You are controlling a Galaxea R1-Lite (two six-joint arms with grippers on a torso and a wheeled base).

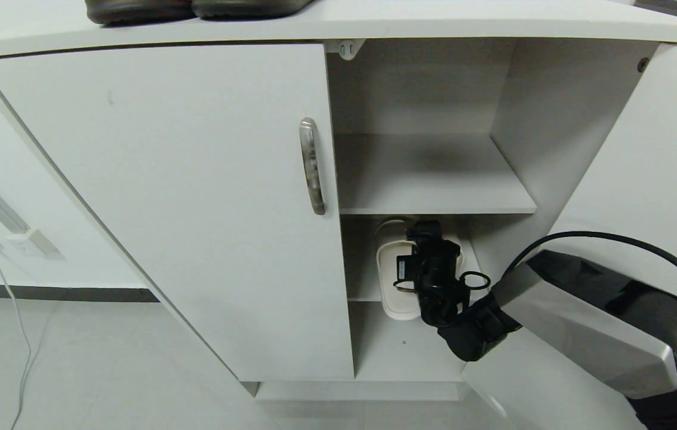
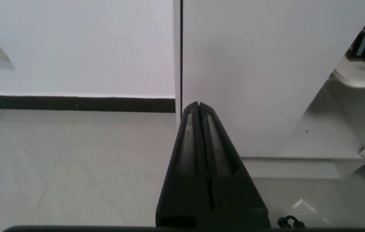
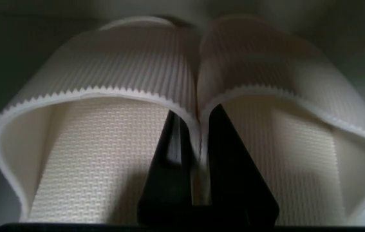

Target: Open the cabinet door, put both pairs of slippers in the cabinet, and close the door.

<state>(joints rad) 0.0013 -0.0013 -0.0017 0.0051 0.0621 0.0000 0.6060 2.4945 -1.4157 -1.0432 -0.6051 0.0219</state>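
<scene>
Slippers (image 1: 389, 280) mostly behind right jaws

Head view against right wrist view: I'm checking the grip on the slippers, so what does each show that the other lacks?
Head view adds: the dark slippers on the cabinet top, the shut left door and the upper shelf. Right wrist view adds: the right gripper pinching together the adjoining sides of the white slippers. Both: the white pair in that gripper.
</scene>
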